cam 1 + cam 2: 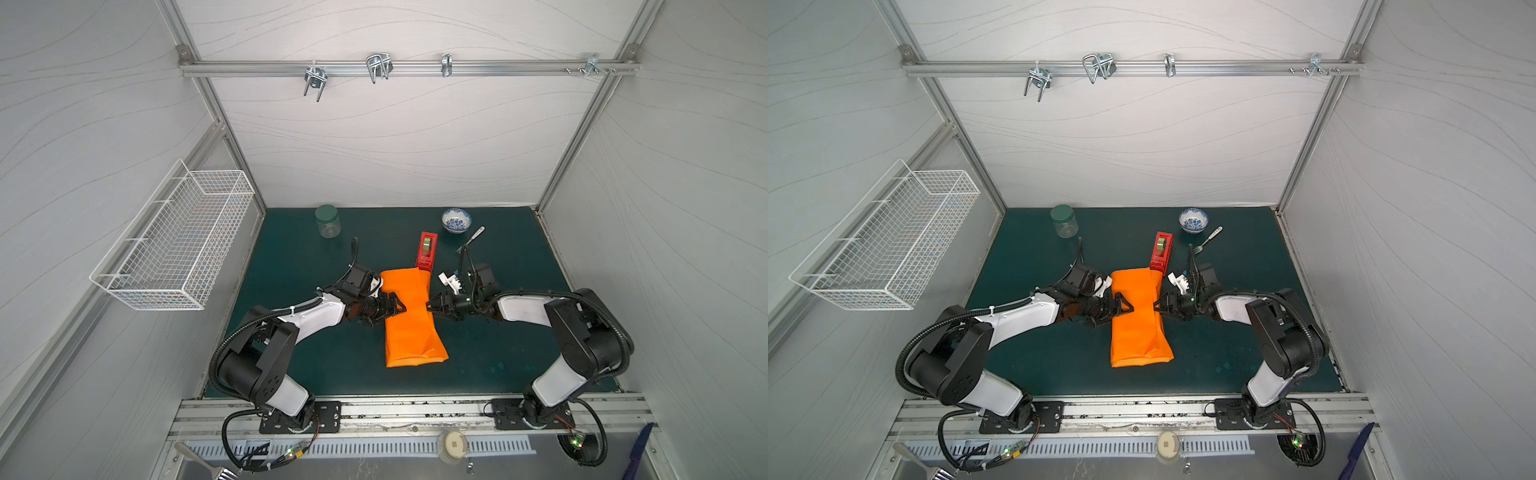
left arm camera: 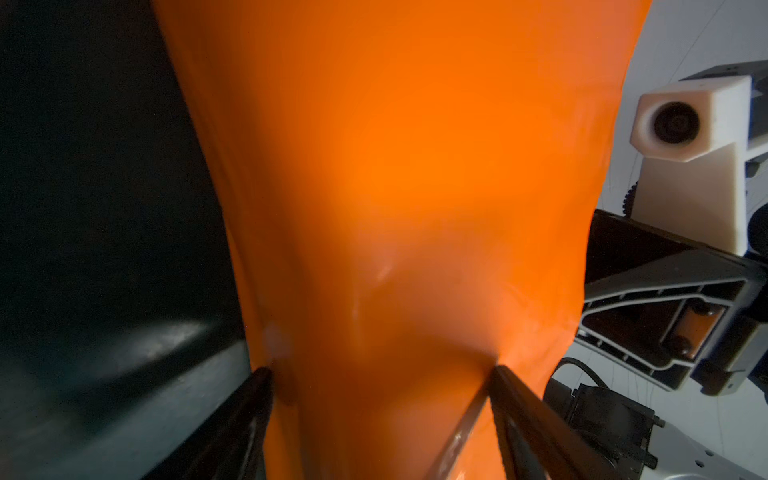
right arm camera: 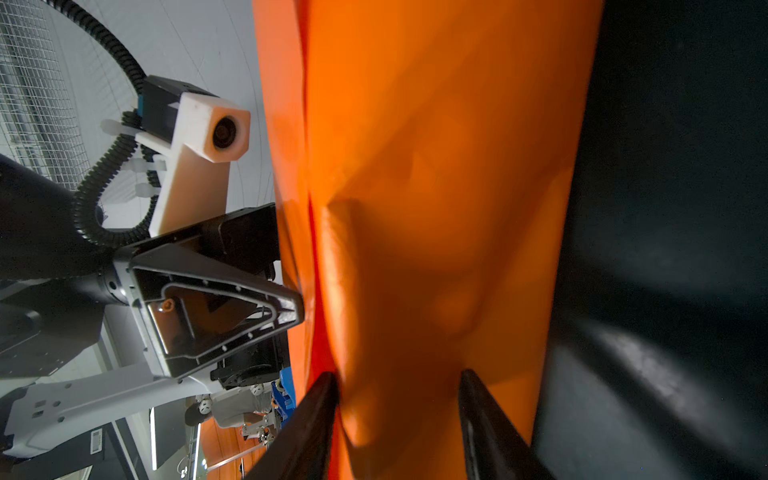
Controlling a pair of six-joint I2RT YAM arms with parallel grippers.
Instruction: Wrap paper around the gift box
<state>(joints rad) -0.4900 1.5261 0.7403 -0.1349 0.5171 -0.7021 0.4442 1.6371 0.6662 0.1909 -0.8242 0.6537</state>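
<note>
The orange paper (image 1: 409, 328) (image 1: 1138, 332) lies folded into a long bundle in the middle of the green mat. The gift box is hidden inside it. My left gripper (image 1: 401, 308) (image 2: 380, 370) reaches in from the left side, jaws wide, one finger above and one below the bundle, and the paper (image 2: 395, 187) dents where the tips meet it. My right gripper (image 1: 428, 309) (image 3: 397, 374) faces it from the right side with its fingers straddling a fold of the paper (image 3: 436, 166). Whether they press it does not show.
A red tape dispenser (image 1: 427, 249) stands just behind the bundle. A green-lidded jar (image 1: 327, 221) is at the back left; a blue-patterned bowl (image 1: 456, 220) and a fork (image 1: 471, 239) are at the back right. A white wire basket (image 1: 178, 241) hangs on the left wall.
</note>
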